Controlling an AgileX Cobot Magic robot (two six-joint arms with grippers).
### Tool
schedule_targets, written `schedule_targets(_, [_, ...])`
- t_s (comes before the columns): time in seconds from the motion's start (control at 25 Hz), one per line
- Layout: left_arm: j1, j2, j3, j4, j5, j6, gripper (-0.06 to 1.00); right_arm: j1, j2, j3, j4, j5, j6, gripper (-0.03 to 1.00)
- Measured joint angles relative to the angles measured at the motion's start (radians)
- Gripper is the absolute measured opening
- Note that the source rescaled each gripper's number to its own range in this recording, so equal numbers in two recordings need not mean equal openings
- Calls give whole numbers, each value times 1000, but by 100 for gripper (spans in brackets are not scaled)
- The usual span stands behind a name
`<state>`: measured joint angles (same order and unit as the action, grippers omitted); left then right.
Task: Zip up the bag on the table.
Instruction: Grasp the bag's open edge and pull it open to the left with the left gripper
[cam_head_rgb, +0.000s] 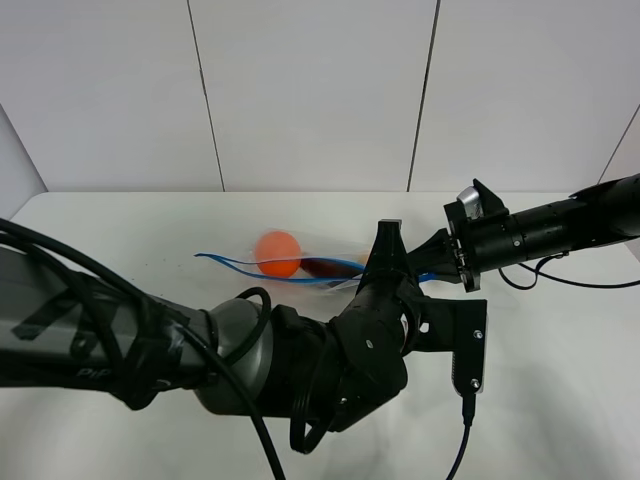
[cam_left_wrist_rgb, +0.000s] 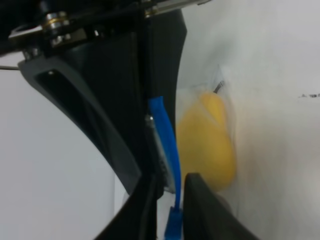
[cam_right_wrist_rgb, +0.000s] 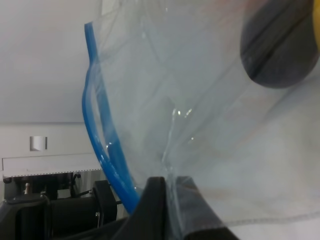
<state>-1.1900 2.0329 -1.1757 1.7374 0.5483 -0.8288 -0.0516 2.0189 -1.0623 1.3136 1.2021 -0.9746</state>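
With our right gripper (cam_right_wrist_rgb: 172, 197) pinching the bag (cam_right_wrist_rgb: 225, 140) taut, we should draw our left gripper (cam_left_wrist_rgb: 171, 207), clamped on the zipper strip (cam_left_wrist_rgb: 166, 130), steadily along it.

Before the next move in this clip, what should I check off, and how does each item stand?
1. Pinch of left gripper on blue zipper strip: ok.
2. Hold of right gripper on bag plastic: ok.
3. Zipper tracks joined along the unzipped stretch: not ok, they gape in the right wrist view.
4. Strip clear of orange ball: cannot tell.
5. Contents kept in, yellow fruit behind the plastic: ok.
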Motion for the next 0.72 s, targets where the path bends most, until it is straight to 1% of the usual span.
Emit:
schedule_targets(0.52, [0,0,0,0,-2,0,11,0,0,0,0,0,0,0])
schedule_targets(0.6, [0,0,0,0,-2,0,9,0,0,0,0,0,0,0])
schedule_targets(0.72, [0,0,0,0,-2,0,0,0,0,0,0,0,0,0])
